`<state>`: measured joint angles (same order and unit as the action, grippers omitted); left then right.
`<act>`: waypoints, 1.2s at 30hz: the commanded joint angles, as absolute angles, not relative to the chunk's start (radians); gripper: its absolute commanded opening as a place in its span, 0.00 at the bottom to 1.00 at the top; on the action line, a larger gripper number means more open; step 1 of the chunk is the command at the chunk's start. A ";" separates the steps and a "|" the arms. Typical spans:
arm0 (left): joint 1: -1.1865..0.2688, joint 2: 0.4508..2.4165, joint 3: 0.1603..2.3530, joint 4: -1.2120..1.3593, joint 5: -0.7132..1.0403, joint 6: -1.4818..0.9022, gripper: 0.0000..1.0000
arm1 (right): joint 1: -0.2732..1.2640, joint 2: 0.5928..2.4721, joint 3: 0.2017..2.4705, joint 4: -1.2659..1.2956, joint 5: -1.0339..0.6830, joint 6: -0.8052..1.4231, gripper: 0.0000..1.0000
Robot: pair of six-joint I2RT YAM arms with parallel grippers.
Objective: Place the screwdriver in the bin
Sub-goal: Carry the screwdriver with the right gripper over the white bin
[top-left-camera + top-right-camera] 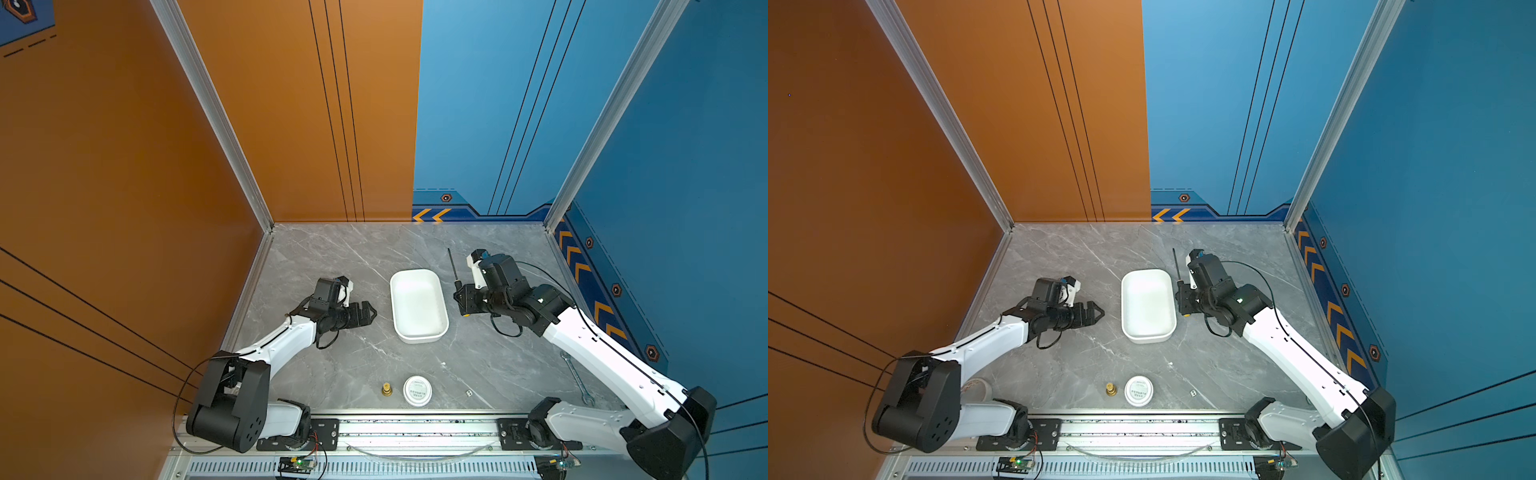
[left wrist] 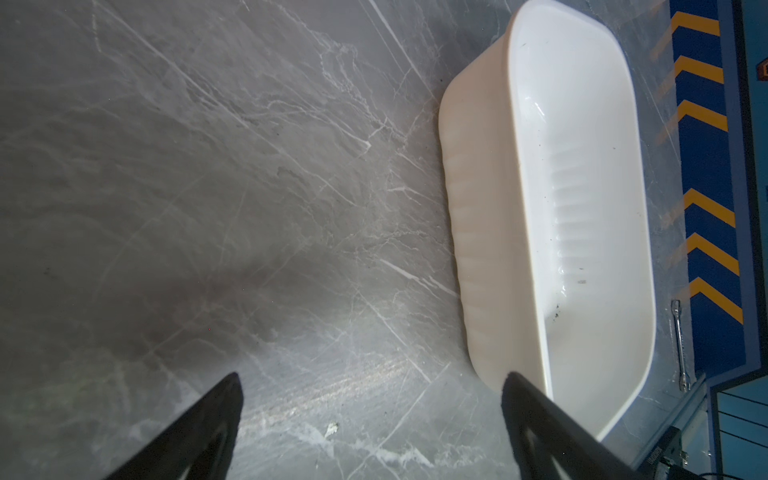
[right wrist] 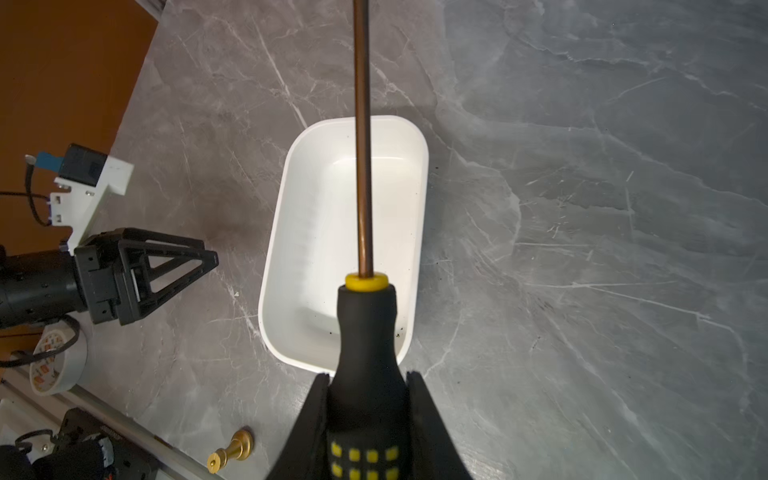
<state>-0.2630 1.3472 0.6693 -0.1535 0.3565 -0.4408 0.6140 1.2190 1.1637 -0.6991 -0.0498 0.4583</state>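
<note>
- The right gripper point(image 3: 369, 376) is closed on the black handle of the screwdriver point(image 3: 365, 332); both fingers are pressed against the sides of the handle, just ahead of its yellow dots.
- In both top views the right gripper point(image 1: 461, 301) point(image 1: 1183, 301) is found just beside the right long side of the bin point(image 1: 417, 307) point(image 1: 1147, 307).
- The screwdriver point(image 1: 452, 266) point(image 1: 1176, 266) is held with its thin shaft pointed toward the back wall and its yellow butt end toward the front. It is not inside the bin.
- In the right wrist view the shaft is seen across the white bin point(image 3: 316, 232). Whether the tool is right above the bin or only beside it cannot be told from this view.
- The bin is set on the grey marble table point(image 1: 332, 257), between the two arms, with nothing in it.
- The left gripper point(image 2: 372, 376) is held wide, with only bare table between its fingers. In the top views it point(image 1: 372, 312) point(image 1: 1098, 311) is pointed at the left side of the bin, apart from it.
- Near the front edge, a round white container point(image 1: 417, 390) and a small brass piece point(image 1: 387, 389) are placed side by side.
- A silver wrench point(image 1: 575, 374) is laid by the right wall, partly covered by the right arm.
</note>
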 commanded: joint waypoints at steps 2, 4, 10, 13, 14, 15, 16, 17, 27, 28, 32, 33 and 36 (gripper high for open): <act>-0.275 1.315 0.649 -0.161 0.342 -0.422 0.98 | 0.657 1.300 1.217 -0.714 -0.110 0.353 0.00; -0.276 1.310 0.647 -0.168 0.339 -0.422 0.98 | 0.670 1.337 1.238 -0.715 -0.122 0.325 0.00; -0.278 1.297 0.647 -0.178 0.335 -0.420 0.98 | 0.675 1.445 1.277 -0.715 -0.161 0.321 0.00; -0.279 1.298 0.647 -0.178 0.333 -0.420 0.98 | 0.676 1.502 1.290 -0.715 -0.154 0.348 0.00; -0.278 1.299 0.646 -0.178 0.330 -0.420 0.98 | 0.679 1.522 1.294 -0.715 -0.149 0.355 0.00; -0.278 1.299 0.646 -0.177 0.330 -0.419 0.98 | 0.682 1.540 1.298 -0.715 -0.148 0.362 0.00; -0.278 1.300 0.645 -0.178 0.329 -0.419 0.98 | 0.684 1.556 1.302 -0.715 -0.143 0.368 0.00; -0.278 1.302 0.645 -0.178 0.327 -0.417 0.98 | 0.687 1.572 1.304 -0.715 -0.137 0.374 0.00; -0.276 1.304 0.643 -0.179 0.292 -0.398 0.98 | 0.695 1.681 1.310 -0.704 -0.042 0.489 0.00; -0.275 1.304 0.644 -0.179 0.287 -0.396 0.98 | 0.695 1.688 1.307 -0.703 -0.028 0.504 0.00; -0.275 1.308 0.644 -0.179 0.281 -0.393 0.98 | 0.730 1.713 1.309 -0.699 0.024 0.560 0.00; -0.274 1.310 0.644 -0.179 0.282 -0.393 0.98 | 0.732 1.718 1.311 -0.698 0.036 0.573 0.00; -0.274 1.317 0.646 -0.179 0.279 -0.390 0.98 | 0.741 1.737 1.318 -0.692 0.057 0.604 0.00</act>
<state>-0.2695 1.3155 0.6548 -0.1581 0.2977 -0.4110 0.7341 1.7199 1.2839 -0.6968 -0.0082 0.5415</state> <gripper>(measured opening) 0.979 0.237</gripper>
